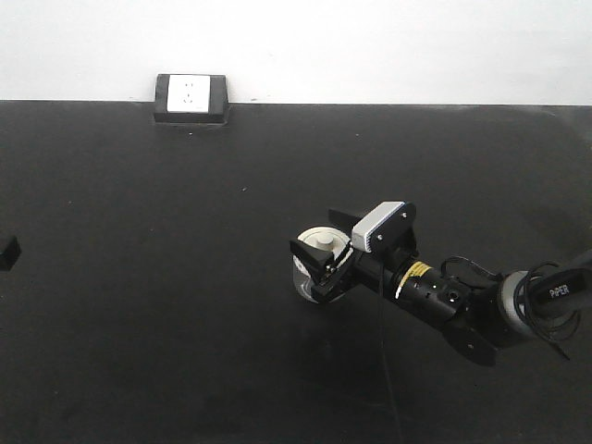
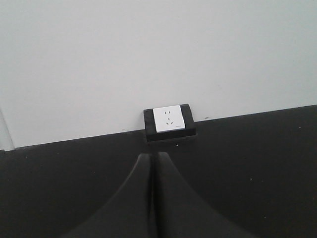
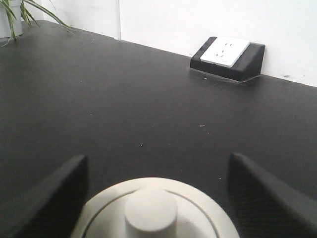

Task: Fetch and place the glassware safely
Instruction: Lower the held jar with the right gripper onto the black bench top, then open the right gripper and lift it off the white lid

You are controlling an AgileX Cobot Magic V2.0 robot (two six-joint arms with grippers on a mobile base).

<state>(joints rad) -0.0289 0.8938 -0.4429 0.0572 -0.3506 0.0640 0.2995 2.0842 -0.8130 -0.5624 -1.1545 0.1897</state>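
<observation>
Right pincer (image 1: 326, 264) wide around jar (image 1: 317, 262); socket box (image 1: 191, 98) well apart behind.

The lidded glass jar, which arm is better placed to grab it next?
Right. The right pincer is open with its fingers either side of the lidded glass jar. The left pincer is shut and faces the wall socket.

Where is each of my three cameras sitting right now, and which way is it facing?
Exterior front-facing: high above the black table, looking down toward the wall; shows the right arm, its right gripper around the jar.
Left wrist: low behind the closed left gripper, facing the socket box.
Right wrist: behind the open fingers, the jar's lid between them.
Shared: all three show the socket box.
</observation>
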